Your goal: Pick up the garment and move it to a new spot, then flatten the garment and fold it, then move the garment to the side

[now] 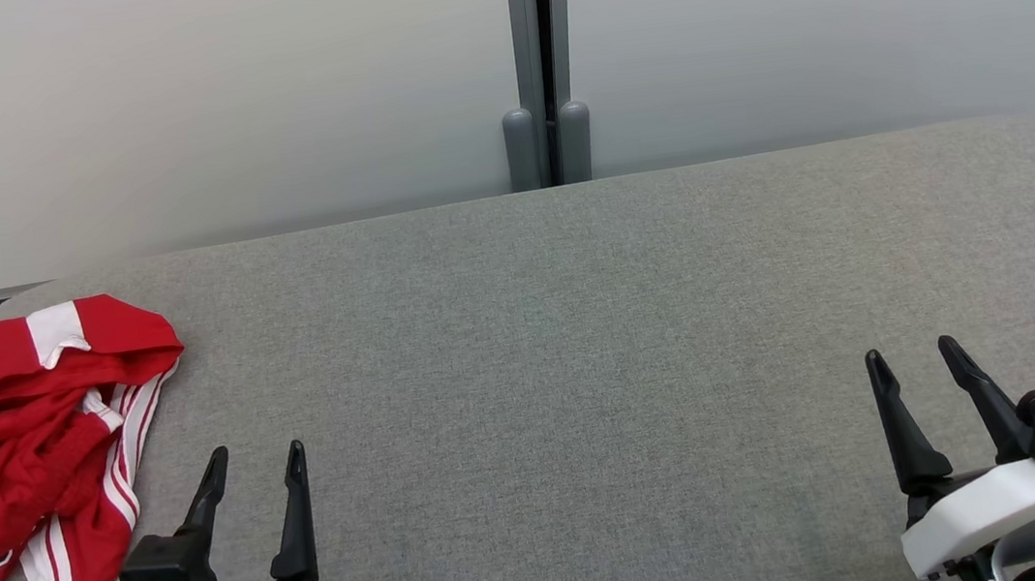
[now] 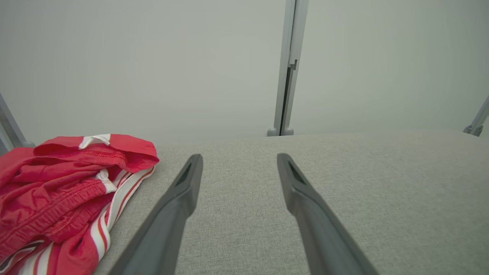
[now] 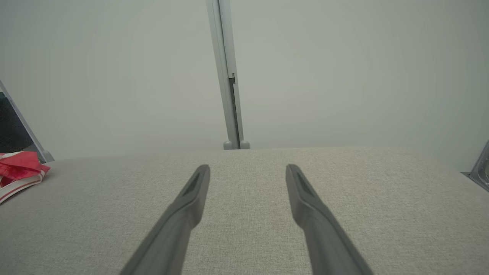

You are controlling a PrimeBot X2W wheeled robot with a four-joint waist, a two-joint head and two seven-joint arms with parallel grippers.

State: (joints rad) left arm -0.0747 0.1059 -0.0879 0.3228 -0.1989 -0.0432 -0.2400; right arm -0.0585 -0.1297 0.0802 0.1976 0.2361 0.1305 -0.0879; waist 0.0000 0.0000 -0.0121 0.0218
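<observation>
One garment [image 1: 29,453], red with white stripes, lies crumpled at the far left edge of the grey desk [image 1: 580,322]. It may be a pair of shorts, though the bunching makes that hard to tell. Of the two tools, the left tool [image 1: 257,451] sits just right of it, fingers spread, holding nothing. Well across the desk, the right tool [image 1: 910,350] is likewise spread and empty.

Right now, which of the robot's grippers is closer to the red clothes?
Left. The left gripper sits open just beside the red garment, not touching it; the right gripper is open at the opposite end of the grey table.
</observation>
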